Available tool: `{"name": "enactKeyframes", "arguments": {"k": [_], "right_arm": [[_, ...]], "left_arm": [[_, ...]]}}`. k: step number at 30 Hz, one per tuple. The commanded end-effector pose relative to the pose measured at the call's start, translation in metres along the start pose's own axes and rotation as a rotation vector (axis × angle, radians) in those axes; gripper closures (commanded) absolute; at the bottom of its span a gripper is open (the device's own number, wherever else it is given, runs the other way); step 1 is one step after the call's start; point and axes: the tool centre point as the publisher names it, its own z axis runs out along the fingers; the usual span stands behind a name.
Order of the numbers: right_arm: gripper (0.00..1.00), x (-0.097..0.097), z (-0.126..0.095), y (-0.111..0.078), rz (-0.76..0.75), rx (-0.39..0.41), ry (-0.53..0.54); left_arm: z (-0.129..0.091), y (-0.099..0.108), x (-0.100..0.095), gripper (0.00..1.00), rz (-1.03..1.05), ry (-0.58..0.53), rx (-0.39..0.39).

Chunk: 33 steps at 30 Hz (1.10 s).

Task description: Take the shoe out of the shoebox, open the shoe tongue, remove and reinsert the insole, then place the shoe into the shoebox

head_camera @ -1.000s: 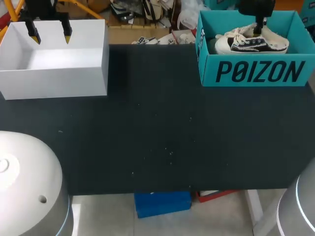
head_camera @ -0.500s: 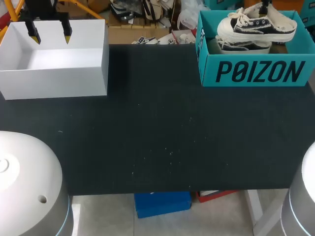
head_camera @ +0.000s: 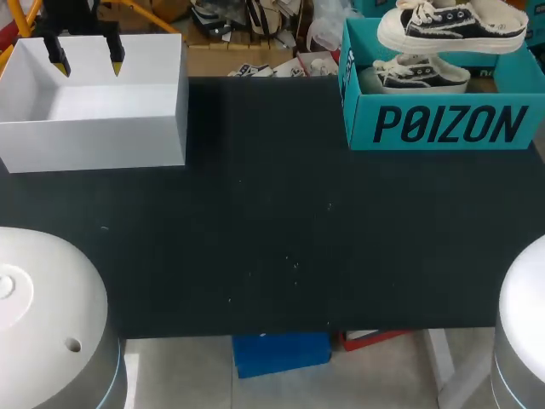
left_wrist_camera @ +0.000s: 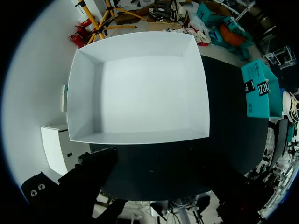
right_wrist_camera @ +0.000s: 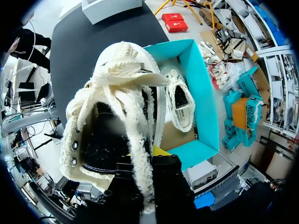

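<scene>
A black-and-white canvas shoe (head_camera: pixel 451 25) with white laces hangs above the teal shoebox (head_camera: pixel 443 123) at the table's far right. In the right wrist view my right gripper (right_wrist_camera: pixel 149 156) is shut on this shoe (right_wrist_camera: pixel 117 116) at its collar, with one yellow tip showing against the inside. A second shoe (head_camera: pixel 421 75) lies in the shoebox underneath; the right wrist view shows that shoe (right_wrist_camera: pixel 180 105) upright in the shoebox (right_wrist_camera: pixel 205 93). My left gripper (head_camera: pixel 88 64) stands open over the white box (head_camera: pixel 94 128) at the far left, with nothing between its fingers.
The white box (left_wrist_camera: pixel 140 88) is open-topped and shows nothing inside. The teal shoebox (left_wrist_camera: pixel 259 95) stands across the black tabletop (head_camera: pixel 272 239) from it. Bare black tabletop lies between and in front of both boxes.
My right gripper has lifted the shoe up out of the shoebox, uncovering the second shoe beneath. The left arm has not moved.
</scene>
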Motion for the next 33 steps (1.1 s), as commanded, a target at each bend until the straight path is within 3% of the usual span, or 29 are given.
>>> {"name": "enactKeyframes", "arguments": {"k": [1,11,19,33], "right_arm": [[1.0,0.055,-0.013,-0.002,0.005,-0.017,-0.077],[1.0,0.14,0.01,0.025,-0.013,-0.021,-0.054],[1.0,0.212,0.032,0.064,-0.058,-0.023,-0.071],[1.0,0.318,0.075,0.135,-0.155,-0.04,-0.031]], "left_arm": [[0.0,0.0,0.0,0.0,0.0,0.0,0.0],[0.0,0.0,0.0,0.0,0.0,0.0,0.0],[0.0,0.0,0.0,0.0,0.0,0.0,0.0],[0.0,0.0,0.0,0.0,0.0,0.0,0.0]]}}
